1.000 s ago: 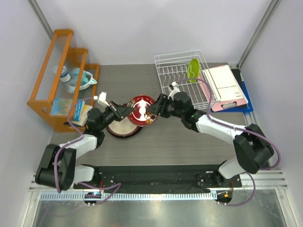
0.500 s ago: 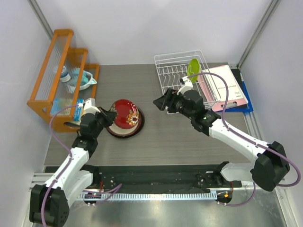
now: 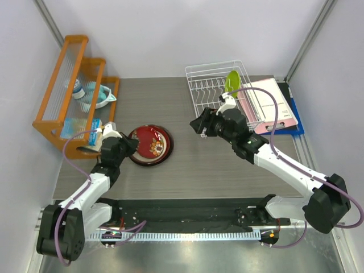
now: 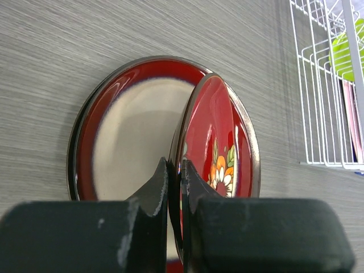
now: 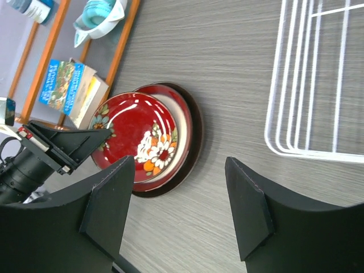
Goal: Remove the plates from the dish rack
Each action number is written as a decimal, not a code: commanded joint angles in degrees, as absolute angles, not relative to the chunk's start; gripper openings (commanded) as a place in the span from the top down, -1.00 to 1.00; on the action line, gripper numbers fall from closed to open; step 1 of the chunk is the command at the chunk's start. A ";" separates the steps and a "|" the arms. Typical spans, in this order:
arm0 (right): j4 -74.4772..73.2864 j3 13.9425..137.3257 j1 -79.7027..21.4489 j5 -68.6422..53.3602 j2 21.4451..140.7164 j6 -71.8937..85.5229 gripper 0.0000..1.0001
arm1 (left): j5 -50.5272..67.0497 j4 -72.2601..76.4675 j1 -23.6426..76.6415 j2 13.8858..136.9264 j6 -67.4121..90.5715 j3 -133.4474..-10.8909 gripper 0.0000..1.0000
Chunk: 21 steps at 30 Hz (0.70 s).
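The main risk lies with the small dark red glazed plate with white and orange flower marks (image 4: 219, 142). It hangs tilted from its near rim, over the larger round cream plate with a dark red rim (image 4: 125, 142) that lies flat on a still larger dark brown plate on the grey wood-grain counter (image 3: 187, 165). If the left gripper (image 4: 173, 168) lets go while the plate is this steep, the plate could drop and clatter, chip the glaze of either plate, or slide off-centre and overhang the lower one. A thin pinch on a slick rim could also slip early. Whether the plate's far edge already touches the cream plate cannot be told from these views.

A second risk is on the right. The right gripper (image 5: 179, 170) hovers between the stack and the white wire dish rack (image 3: 207, 91). A careless reach toward the rack could catch its prongs or side wires and drag it.

The left jaws are nearly closed, clamped on the small red plate's rim, 1 finger on each face. The right jaws are spread wide, holding and touching nothing. The smallest lime green plate (image 3: 231, 82) stands upright in the rack, not yet unloaded.
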State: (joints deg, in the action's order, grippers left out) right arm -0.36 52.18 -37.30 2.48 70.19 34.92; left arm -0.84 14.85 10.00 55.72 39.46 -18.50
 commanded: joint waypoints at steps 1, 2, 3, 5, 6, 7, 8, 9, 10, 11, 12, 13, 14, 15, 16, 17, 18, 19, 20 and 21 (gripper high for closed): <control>-2.02 55.45 -36.13 5.44 68.20 31.82 -0.41 | -2.20 20.57 9.67 57.74 39.72 -18.46 0.96; -3.24 56.15 -35.60 6.06 68.38 30.69 -0.41 | -2.20 20.31 9.75 57.92 39.81 -18.46 0.89; -4.30 56.86 -35.07 8.15 68.99 30.06 -0.42 | -2.20 19.87 9.76 58.09 39.81 -18.37 0.82; -7.36 59.76 -34.02 10.62 70.04 27.61 -0.42 | -2.81 18.99 9.67 58.44 39.81 -18.37 0.72; -8.17 60.72 -32.80 12.64 71.09 26.64 -0.42 | -2.81 18.11 9.75 58.62 39.73 -18.37 0.71; -8.96 62.73 -32.09 15.35 71.97 25.85 -0.42 | -2.55 18.02 9.67 58.71 39.47 -18.37 0.79; -10.44 63.71 -31.47 18.08 72.68 23.93 -0.42 | -2.81 17.76 9.67 59.06 39.29 -18.37 0.79; -10.72 64.50 -30.33 20.11 74.25 22.95 -0.42 | -3.16 16.54 9.67 59.24 39.37 -18.54 0.78; -11.24 66.34 -29.37 22.04 74.96 22.24 -0.43 | -3.34 16.26 9.67 59.33 39.37 -18.72 0.68; -11.86 67.31 -28.57 23.02 75.67 21.37 -0.43 | -3.43 16.00 9.67 59.41 39.29 -18.81 0.64; -11.95 68.02 -26.74 23.81 76.37 20.49 -0.43 | -3.86 15.39 9.67 59.24 39.20 -18.81 0.50; -11.95 69.16 -25.50 22.60 77.42 20.22 -0.43 | -4.04 15.38 9.67 59.06 39.20 -18.72 0.48; -11.78 69.78 -24.44 22.24 78.13 20.13 -0.43 | -4.22 15.38 9.67 58.98 39.11 -18.55 0.45; -11.78 70.39 -23.39 21.89 78.92 19.87 -0.43 | -4.22 14.42 9.75 58.89 39.11 -18.63 0.33; -12.04 71.71 -21.90 21.36 79.62 19.60 -0.43 | -4.04 14.15 9.76 58.89 38.59 -18.81 0.30; -11.95 72.24 -21.28 21.10 80.93 19.34 -0.43 | -3.96 14.06 9.76 58.89 38.41 -18.90 0.27; -12.04 73.03 -20.66 20.83 81.56 19.16 -0.43 | -4.13 13.19 9.67 58.89 38.32 -18.98 0.12; -12.04 74.52 -19.70 20.40 82.43 18.73 -0.43 | -4.48 12.75 9.67 58.89 37.97 -19.25 0.07; -12.04 75.31 -19.43 20.22 84.01 18.37 -0.43 | -4.40 12.40 9.75 58.89 37.79 -19.42 0.06; -11.95 76.98 -19.08 20.48 85.24 17.85 -0.43 | -4.39 12.04 9.76 58.89 37.62 -19.51 0.08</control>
